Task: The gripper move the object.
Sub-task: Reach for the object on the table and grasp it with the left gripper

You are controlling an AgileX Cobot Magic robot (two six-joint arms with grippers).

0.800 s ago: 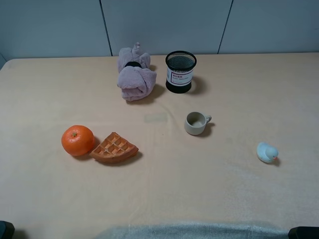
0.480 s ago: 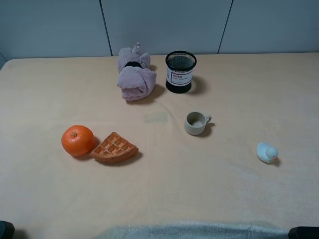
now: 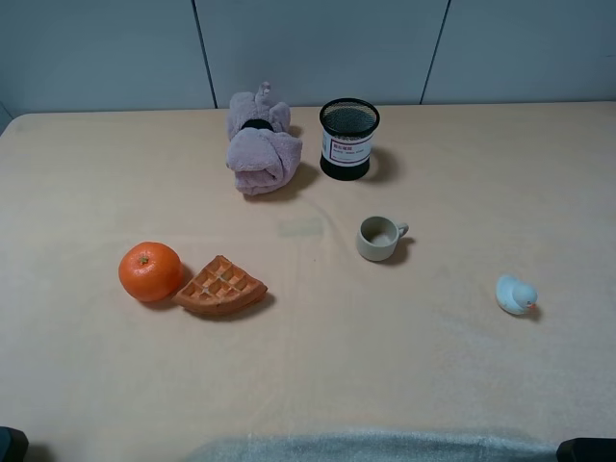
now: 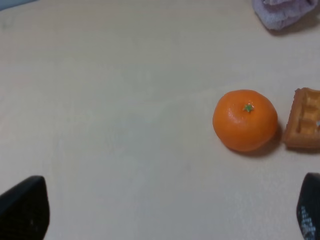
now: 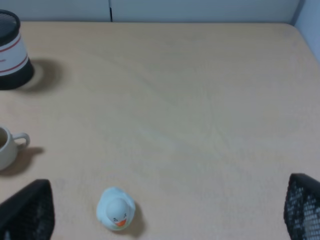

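1. Currently the left hand (image 4: 165,210) is spread wide, its two fingertips at the edges of its wrist view, holding nothing.
2. The orange fruit (image 3: 149,271) rests on the surface (image 3: 318,366), stem dimple up, just beside the waffle wedge (image 3: 220,286) and apart from that hand.
3. The right hand (image 5: 162,210) is equally wide and empty; a pale blue duck (image 5: 116,208) sits on the surface near it, with the cup (image 5: 7,145) further off.

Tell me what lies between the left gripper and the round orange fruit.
Nothing: in the left wrist view, only bare beige tabletop separates the left gripper from the round orange fruit.
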